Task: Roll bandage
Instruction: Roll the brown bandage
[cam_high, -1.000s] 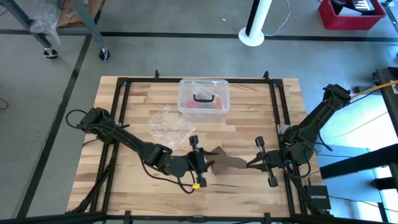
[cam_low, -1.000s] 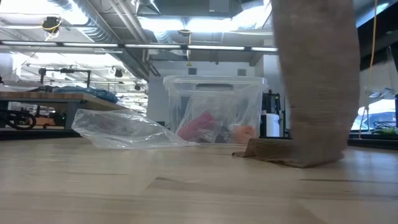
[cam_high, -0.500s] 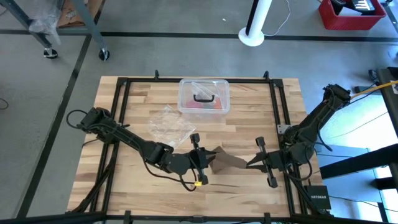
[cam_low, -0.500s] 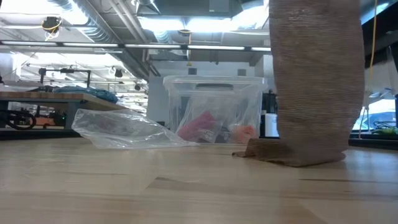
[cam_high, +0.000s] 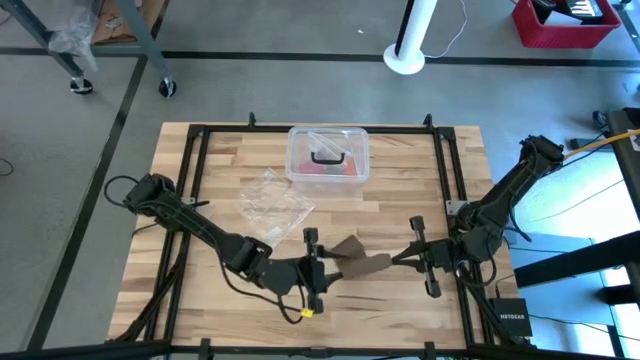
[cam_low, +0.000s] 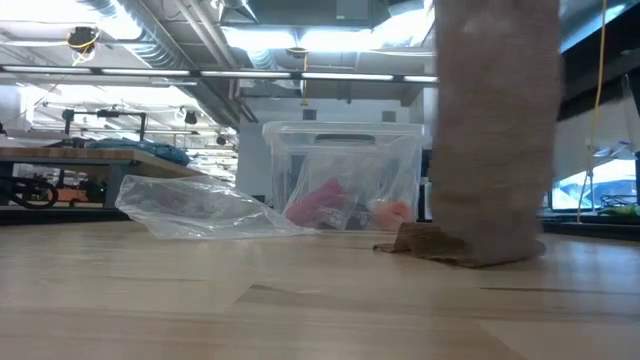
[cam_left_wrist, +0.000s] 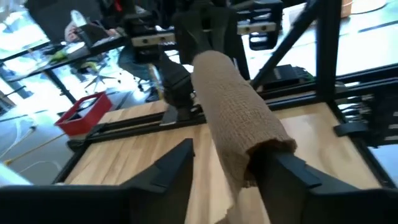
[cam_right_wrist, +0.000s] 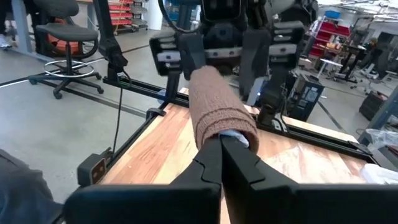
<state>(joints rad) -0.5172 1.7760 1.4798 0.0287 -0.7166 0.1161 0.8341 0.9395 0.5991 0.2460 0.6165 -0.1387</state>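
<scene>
**Clutter on and around the table**

A clear plastic box (cam_high: 328, 155) with a black handle (cam_high: 325, 157) sits at the middle of the wooden table's (cam_high: 180, 170) far edge, with red and orange items showing through its wall in the low view. Just beside it, nearer the table's centre and left, lies a crumpled clear plastic bag (cam_high: 272, 203). Off the table, a red crate (cam_high: 563, 20) stands on the floor beyond the far right corner, with a white post base (cam_high: 409, 45) nearby.

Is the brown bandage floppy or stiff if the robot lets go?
Probably floppy: the bandage sags between the left gripper and right gripper. Its loose end crumples on the table, so it likely unrolls easily.
</scene>
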